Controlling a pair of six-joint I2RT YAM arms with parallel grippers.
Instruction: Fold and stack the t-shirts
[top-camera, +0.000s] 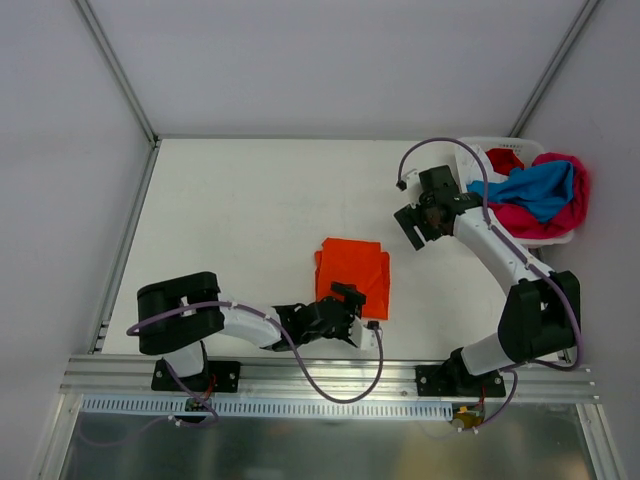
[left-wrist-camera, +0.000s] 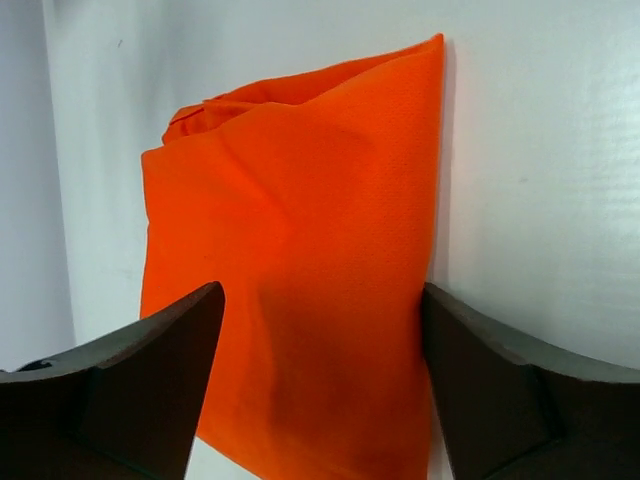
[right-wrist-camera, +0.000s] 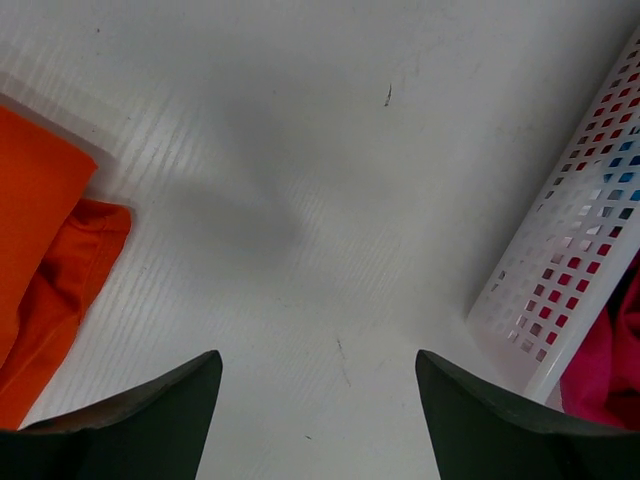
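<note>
A vivid orange t-shirt (top-camera: 352, 272) lies folded into a rectangle near the middle of the table. My left gripper (top-camera: 348, 305) hovers at its near edge, open, and in the left wrist view the two dark fingers (left-wrist-camera: 170, 370) straddle the orange cloth (left-wrist-camera: 300, 240) without pinching it. Blue (top-camera: 538, 188), magenta-pink (top-camera: 575, 210) and red (top-camera: 505, 160) t-shirts sit heaped in the white basket (top-camera: 470, 160) at the back right. My right gripper (top-camera: 412, 226) is open above bare table, left of the basket, with nothing between its fingers (right-wrist-camera: 150, 410).
The right wrist view has the basket's perforated wall (right-wrist-camera: 570, 260) at right, pink cloth (right-wrist-camera: 612, 370) behind it, and a corner of the orange shirt (right-wrist-camera: 45, 240) at left. Metal frame rails (top-camera: 120, 230) border the table's left side and near edge.
</note>
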